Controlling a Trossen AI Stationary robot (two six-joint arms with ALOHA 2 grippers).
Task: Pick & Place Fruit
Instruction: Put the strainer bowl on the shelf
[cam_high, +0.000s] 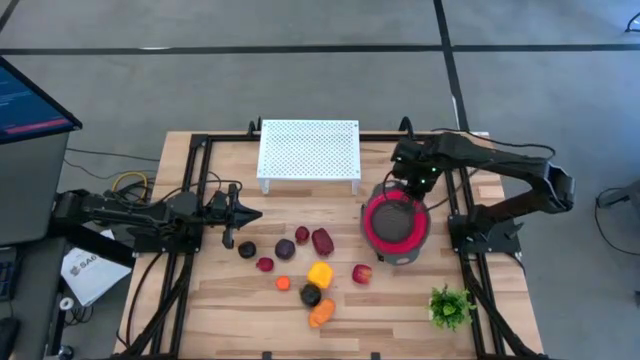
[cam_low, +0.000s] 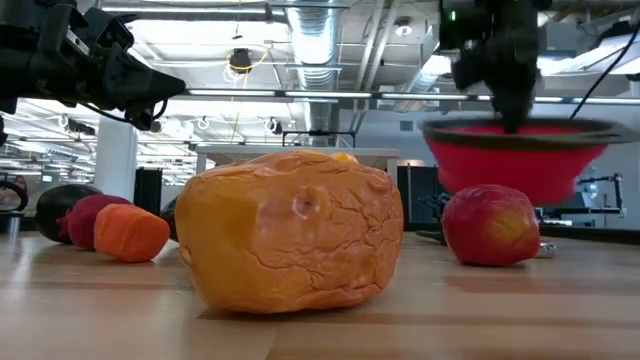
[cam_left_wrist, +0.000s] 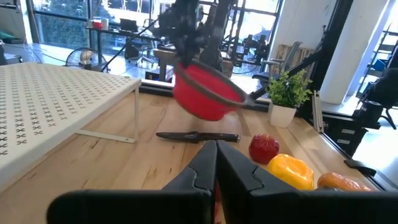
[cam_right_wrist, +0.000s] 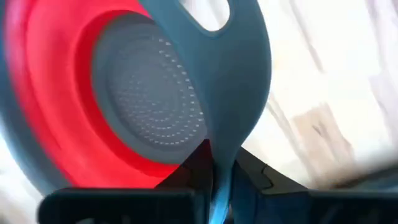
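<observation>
Several toy fruits lie on the wooden table: red (cam_high: 322, 241), dark purple (cam_high: 247, 250), yellow (cam_high: 320, 273), blackish (cam_high: 310, 295) and orange (cam_high: 321, 314), with a red apple (cam_high: 362, 273) on their right. In the low view the orange one (cam_low: 290, 230) fills the foreground and the apple (cam_low: 490, 225) rests to its right. My left gripper (cam_high: 252, 214) (cam_left_wrist: 216, 163) is shut and hovers above the table, left of the fruits. My right gripper (cam_high: 408, 183) is shut on a red colander (cam_high: 395, 222) (cam_low: 520, 160) with a grey rim, right of the fruits. My right gripper pinches the colander's flat grey handle tab (cam_right_wrist: 219, 158) between its two fingers, at the rim's far side. The fingers come from above, pointing down. The colander hangs below them, lifted clear of the table and tilted.
A white perforated rack (cam_high: 308, 150) stands at the table's far middle. A black-handled knife (cam_left_wrist: 198, 136) lies on the table under the colander. A small green plant (cam_high: 450, 305) stands near the right front corner. Bare wood shows along the near edge.
</observation>
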